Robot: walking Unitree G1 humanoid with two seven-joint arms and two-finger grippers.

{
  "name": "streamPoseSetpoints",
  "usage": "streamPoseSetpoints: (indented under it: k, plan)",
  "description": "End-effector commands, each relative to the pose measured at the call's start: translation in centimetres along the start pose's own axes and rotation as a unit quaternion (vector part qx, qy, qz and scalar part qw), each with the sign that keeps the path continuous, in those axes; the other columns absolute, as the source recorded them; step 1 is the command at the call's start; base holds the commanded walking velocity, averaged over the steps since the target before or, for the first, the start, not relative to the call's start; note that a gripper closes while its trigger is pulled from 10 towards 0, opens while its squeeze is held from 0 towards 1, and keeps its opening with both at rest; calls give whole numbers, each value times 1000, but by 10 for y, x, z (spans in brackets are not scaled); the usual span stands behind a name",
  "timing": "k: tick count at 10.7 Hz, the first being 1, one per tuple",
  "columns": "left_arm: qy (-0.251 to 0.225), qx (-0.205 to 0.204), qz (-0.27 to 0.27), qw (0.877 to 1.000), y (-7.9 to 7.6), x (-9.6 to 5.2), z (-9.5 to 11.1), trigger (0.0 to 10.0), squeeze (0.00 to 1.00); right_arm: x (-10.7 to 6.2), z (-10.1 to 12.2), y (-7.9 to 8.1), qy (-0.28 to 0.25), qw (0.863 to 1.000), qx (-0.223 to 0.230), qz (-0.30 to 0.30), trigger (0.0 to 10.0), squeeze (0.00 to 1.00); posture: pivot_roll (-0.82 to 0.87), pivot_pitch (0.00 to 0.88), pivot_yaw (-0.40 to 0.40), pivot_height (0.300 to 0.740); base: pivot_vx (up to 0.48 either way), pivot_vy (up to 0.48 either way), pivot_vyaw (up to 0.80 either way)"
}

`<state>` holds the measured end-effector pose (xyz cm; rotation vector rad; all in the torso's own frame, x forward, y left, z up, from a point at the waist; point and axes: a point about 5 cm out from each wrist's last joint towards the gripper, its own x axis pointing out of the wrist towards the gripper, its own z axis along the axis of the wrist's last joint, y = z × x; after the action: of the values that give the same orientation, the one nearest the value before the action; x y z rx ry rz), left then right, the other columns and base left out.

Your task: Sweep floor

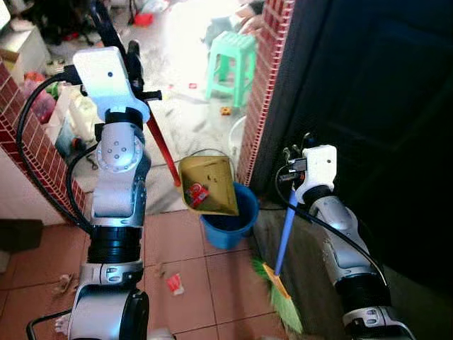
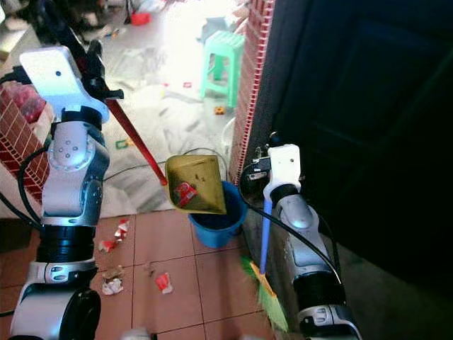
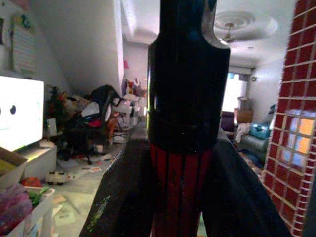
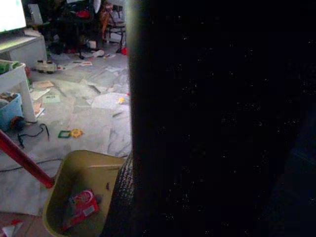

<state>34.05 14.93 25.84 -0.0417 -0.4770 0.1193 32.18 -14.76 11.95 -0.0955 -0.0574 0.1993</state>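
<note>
**Dustpan tipped over the blue bucket**

While the left gripper (image 1: 131, 67) clenched the red handle (image 1: 162, 147), the yellow dustpan (image 1: 207, 184) hung tilted above the blue bucket (image 1: 230, 219), a red wrapper (image 1: 197, 194) lying inside it. The right gripper (image 1: 291, 180) grasped the blue-handled broom (image 1: 284, 265), its green bristles on the tiled floor (image 1: 187, 258) at near right. Scraps of litter (image 2: 111, 281) lay at near left; a green stool (image 1: 232, 64) stood far off.

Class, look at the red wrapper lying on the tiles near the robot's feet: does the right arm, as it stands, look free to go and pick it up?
Probably not. The right gripper is shut on the broom, which it holds beside the blue bucket, so it has no free fingers. The red wrapper lies across on the tiles nearer the left arm.
</note>
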Motion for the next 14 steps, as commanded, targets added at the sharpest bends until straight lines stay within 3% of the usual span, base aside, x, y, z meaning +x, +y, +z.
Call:
streamPoseSetpoints:
  k: [1, 14]
  plan:
    - [-61, -7, -12, 998, -6, 8, 25, 10000, 0, 0, 6, -4, -10, 1000, -7, -8, 10000, 0, -53, 0, -27, 740, 307, 0, 0]
    - [-51, -8, -22, 998, -10, 6, 19, 10000, 0, -1, 3, -7, -2, 1000, -11, -7, 10000, 0, -53, 0, -31, 740, 259, 0, 0]
